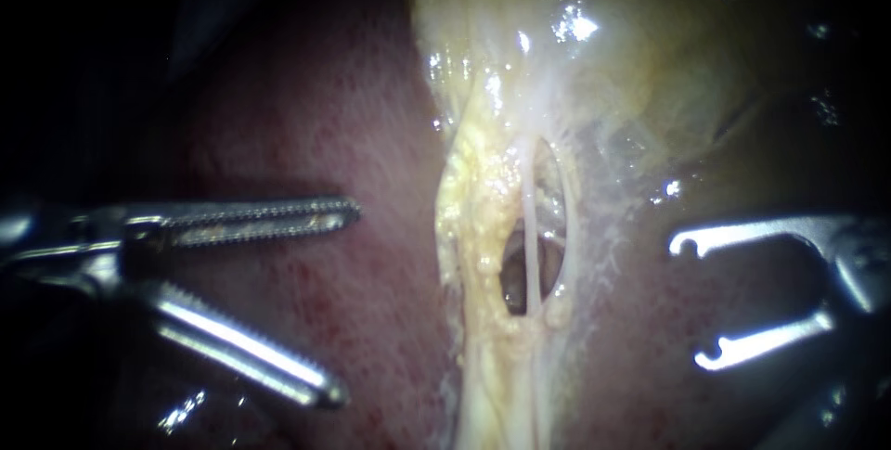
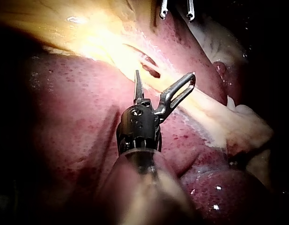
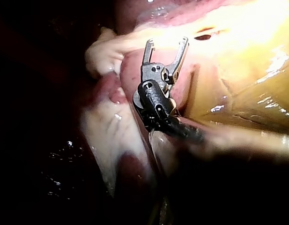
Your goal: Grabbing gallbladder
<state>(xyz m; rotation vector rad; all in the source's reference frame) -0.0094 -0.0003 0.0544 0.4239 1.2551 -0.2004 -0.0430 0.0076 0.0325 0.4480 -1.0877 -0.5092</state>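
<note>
— How many instruments?
— Two; one left instrument (image 1: pixel 345 303), one right instrument (image 1: pixel 696 300); two jaws apiece, four in all.
— And the tissue?
— One liver (image 1: pixel 325 116); one gallbladder (image 1: pixel 631 51); one thin pale tube (image 1: pixel 529 227) plainly showing.

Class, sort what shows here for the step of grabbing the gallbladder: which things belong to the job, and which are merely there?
Belong to the job: gallbladder; left instrument, jaws open, holding nothing; right instrument, jaws open, holding nothing.

Merely there: liver; thin pale tube crossing the gap in the yellow fatty tissue.
</note>
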